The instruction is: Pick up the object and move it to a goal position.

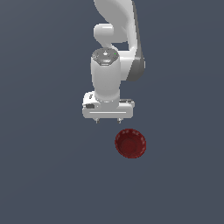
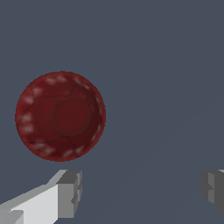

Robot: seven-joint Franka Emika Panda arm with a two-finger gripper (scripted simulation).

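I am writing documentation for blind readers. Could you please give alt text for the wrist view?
A dark red round bowl lies upright on a plain grey surface, outside the open gripper. The two grey fingertips stand wide apart with nothing between them, not touching the bowl.

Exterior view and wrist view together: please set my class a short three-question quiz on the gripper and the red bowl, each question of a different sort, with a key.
1. True or false: the gripper is closed around the red bowl.
2. Multiple choice: in the wrist view, the bowl lies
A. between the two fingers
B. clear of the gap between the fingers
C. on top of one finger
3. Fill in: in the exterior view the bowl sits below the gripper and towards that view's ____.

Key
1. False; the fingers stand wide apart and hold nothing.
2. B
3. right
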